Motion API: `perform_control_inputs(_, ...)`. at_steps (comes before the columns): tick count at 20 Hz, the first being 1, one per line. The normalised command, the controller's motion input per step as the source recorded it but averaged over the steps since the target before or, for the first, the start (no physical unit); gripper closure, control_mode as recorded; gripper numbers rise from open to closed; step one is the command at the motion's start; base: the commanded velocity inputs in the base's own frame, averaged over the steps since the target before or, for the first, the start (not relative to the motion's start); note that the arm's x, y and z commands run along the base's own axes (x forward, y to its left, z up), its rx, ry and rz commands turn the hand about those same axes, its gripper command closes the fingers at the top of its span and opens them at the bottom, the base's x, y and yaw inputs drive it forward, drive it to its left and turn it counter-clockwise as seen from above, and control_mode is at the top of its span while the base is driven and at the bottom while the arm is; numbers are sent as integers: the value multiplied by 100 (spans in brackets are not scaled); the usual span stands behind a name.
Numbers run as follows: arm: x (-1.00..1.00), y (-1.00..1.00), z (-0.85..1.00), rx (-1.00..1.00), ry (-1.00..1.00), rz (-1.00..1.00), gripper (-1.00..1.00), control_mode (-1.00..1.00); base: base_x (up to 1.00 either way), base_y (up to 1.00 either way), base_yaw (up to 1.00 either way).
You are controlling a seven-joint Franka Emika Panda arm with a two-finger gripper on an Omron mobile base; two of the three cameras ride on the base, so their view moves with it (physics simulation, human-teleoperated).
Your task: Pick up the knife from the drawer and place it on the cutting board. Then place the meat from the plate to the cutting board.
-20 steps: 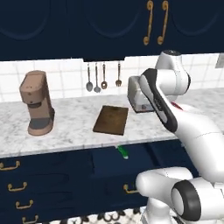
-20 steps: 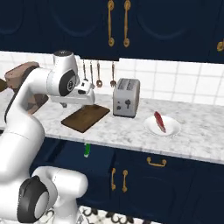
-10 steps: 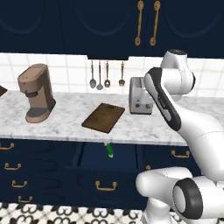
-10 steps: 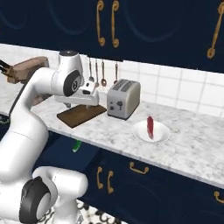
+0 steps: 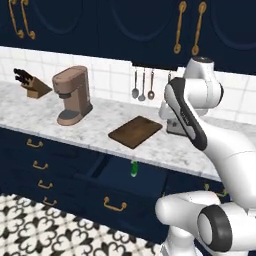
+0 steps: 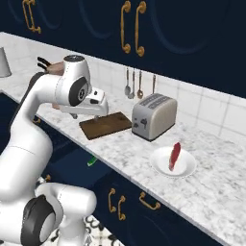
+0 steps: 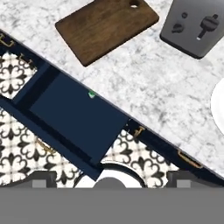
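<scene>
base has swung round, shifting both views; knife (image 5: 134,168) lies in the open drawer (image 5: 127,186) under the surface edge. fingers spread wide, empty. next: reach down, grip the green handle.

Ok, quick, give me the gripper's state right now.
Gripper: open, holding nothing, up in front of the counter by the open drawer. The knife is in the open drawer.
</scene>
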Motion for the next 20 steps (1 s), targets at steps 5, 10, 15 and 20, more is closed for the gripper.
perform_control_inputs(5, 0, 0, 0, 0, 0, 0, -100, 100, 45, -74, 38)
perform_control_inputs(10, 0, 0, 0, 0, 0, 0, -100, 100, 32, -29, 26)
perform_control_inputs(15, 0, 0, 0, 0, 0, 0, -100, 100, 5, 0, 1)
perform_control_inputs(20, 0, 8, -13, 0, 0, 0, -100, -100, 0, 0, 0)
